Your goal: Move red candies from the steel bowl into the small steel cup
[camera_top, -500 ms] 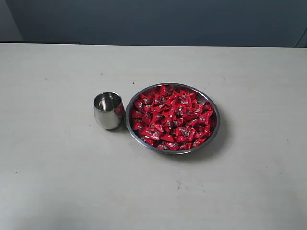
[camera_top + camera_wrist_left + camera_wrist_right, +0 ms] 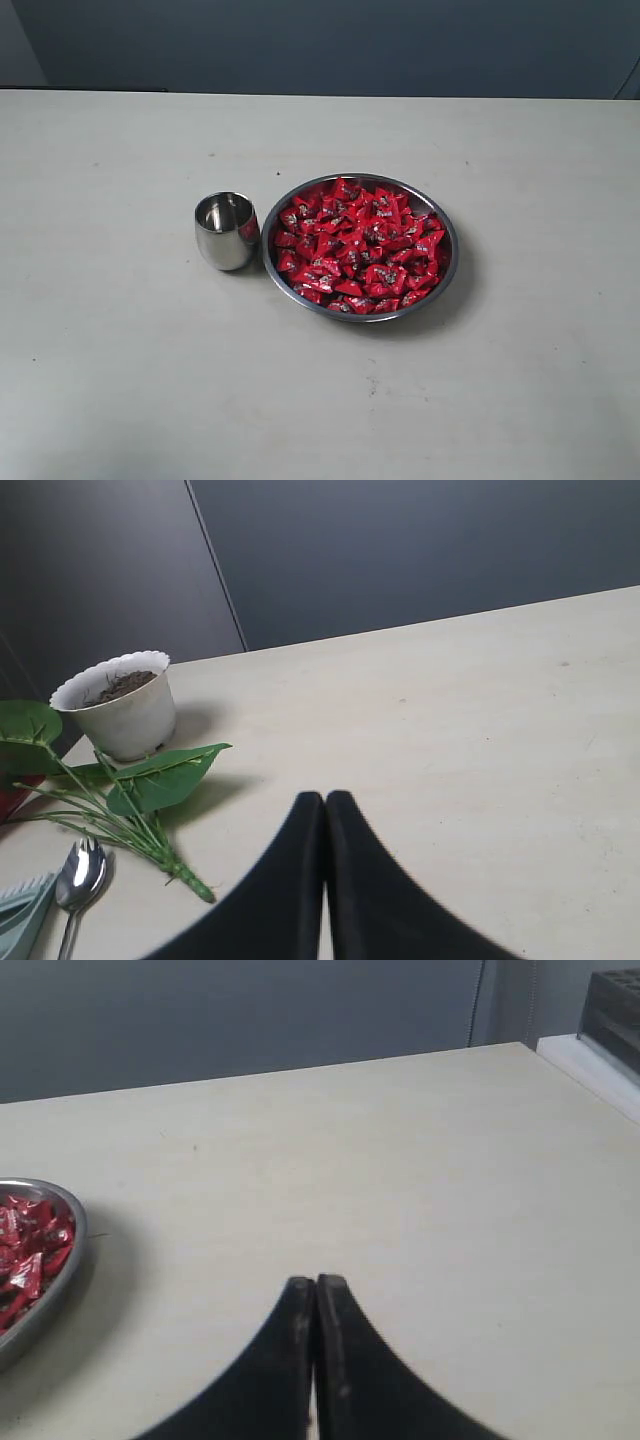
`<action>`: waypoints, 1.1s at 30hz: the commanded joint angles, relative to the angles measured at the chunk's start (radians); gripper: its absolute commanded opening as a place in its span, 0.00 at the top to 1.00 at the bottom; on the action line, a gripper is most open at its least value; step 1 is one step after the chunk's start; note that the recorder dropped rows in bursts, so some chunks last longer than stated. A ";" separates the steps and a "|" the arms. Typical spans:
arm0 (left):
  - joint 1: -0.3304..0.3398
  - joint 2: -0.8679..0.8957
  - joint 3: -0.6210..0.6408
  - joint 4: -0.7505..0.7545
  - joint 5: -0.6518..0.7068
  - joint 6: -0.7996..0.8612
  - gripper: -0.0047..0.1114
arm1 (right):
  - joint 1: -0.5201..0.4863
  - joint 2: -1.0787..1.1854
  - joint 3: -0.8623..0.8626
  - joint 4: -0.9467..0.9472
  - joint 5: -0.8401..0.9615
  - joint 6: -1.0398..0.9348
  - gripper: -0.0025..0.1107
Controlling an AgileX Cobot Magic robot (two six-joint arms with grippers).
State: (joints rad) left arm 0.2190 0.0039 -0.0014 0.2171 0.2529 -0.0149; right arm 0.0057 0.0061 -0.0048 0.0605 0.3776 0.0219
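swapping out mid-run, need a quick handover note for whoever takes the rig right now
Left gripper: jaws shut, empty, over bare table.
Right gripper: jaws shut, empty, off to one side of the steel bowl.
Things: the steel bowl sits mid-table, full of red candies. The small steel cup stands upright close beside it, on its left in the exterior view.
Done: nothing; the cup looks empty.
Left: pick candies from the bowl and drop them in the cup.
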 commanded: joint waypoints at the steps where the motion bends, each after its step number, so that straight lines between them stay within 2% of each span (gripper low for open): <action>1: -0.003 -0.004 0.001 0.004 -0.013 -0.004 0.96 | 0.006 -0.006 0.005 0.000 -0.013 0.000 0.98; 8: -0.003 -0.004 0.001 0.004 -0.013 -0.004 0.96 | 0.006 0.129 -0.044 0.051 -0.022 0.000 0.98; 26: -0.003 -0.004 0.001 0.004 -0.013 -0.004 0.96 | 0.006 0.654 -0.454 0.071 -0.022 0.000 0.98; 33: -0.003 -0.004 0.001 0.004 -0.013 -0.004 0.96 | 0.006 0.747 -0.519 0.071 -0.062 0.000 0.98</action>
State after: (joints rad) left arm 0.2190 0.0039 -0.0014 0.2171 0.2529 -0.0149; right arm 0.0090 0.7364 -0.5121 0.1327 0.3449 0.0219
